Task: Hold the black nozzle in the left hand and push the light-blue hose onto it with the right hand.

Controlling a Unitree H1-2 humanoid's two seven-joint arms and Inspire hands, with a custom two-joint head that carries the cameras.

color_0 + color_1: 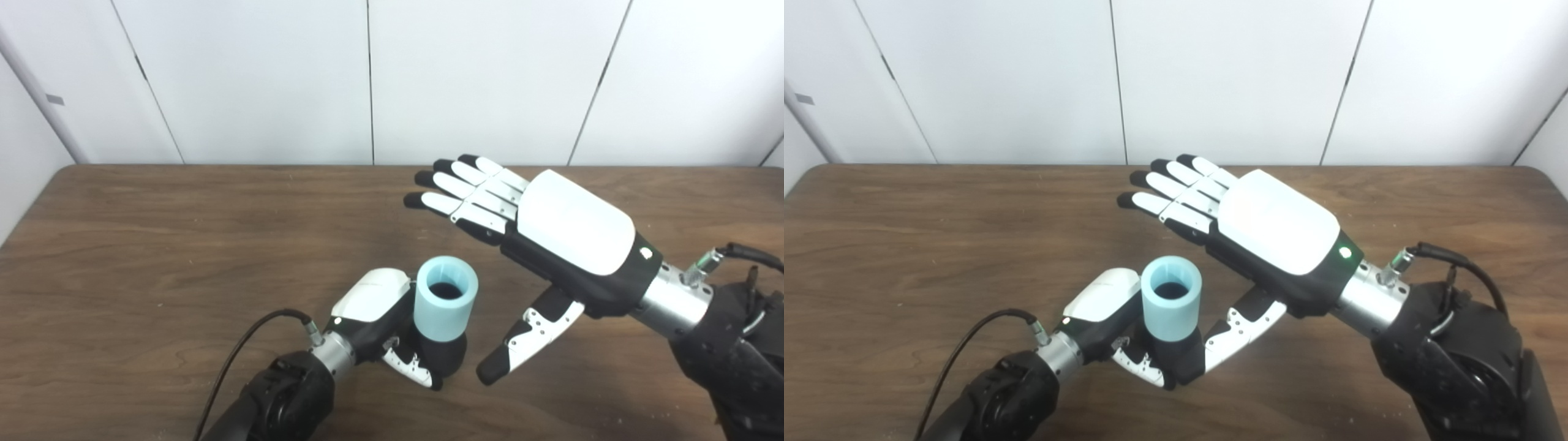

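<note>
My left hand (383, 321) is shut on the black nozzle (446, 356), holding it upright near the front of the table. The light-blue hose (445, 298) is a short thick tube sitting on top of the nozzle, its open end facing up with a dark bore inside. My right hand (551, 236) is open, fingers spread and stretched toward the far left, thumb hanging down just right of the nozzle. It holds nothing and hovers up and to the right of the hose without touching it. In the right eye view the hose (1172, 298) stands below the right hand (1262, 236).
The brown wooden table (153, 245) spreads wide to the left and behind the hands. White wall panels stand along its far edge. A black cable (245, 343) loops from my left wrist.
</note>
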